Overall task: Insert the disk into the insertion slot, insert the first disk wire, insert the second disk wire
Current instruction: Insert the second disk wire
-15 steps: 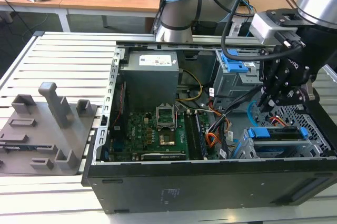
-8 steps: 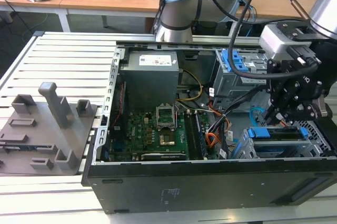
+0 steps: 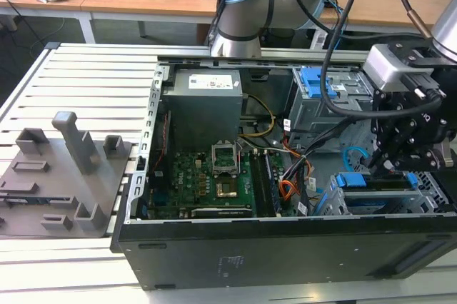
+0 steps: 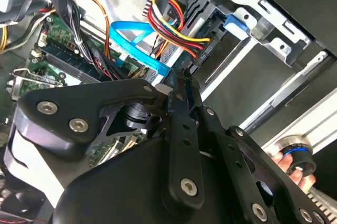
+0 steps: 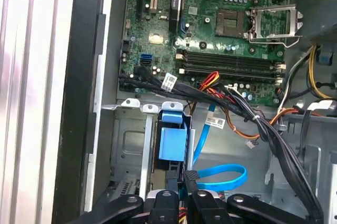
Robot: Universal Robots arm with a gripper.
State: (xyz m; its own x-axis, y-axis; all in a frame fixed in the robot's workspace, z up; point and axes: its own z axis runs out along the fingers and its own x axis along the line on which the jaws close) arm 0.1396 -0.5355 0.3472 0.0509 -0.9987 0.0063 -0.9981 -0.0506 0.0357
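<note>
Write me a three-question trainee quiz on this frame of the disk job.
1. True or false: the computer case has its side panel closed.
2. Which is the gripper nearest to? A) the grey fixture at the exterior view's left B) the disk with its blue carrier C) the processor socket
3. Fill in: in the first wrist view, the flat cable looping beside the disk is light ____.

Key: 1 false, the case is open and the board shows; 2 B; 3 blue.
</note>
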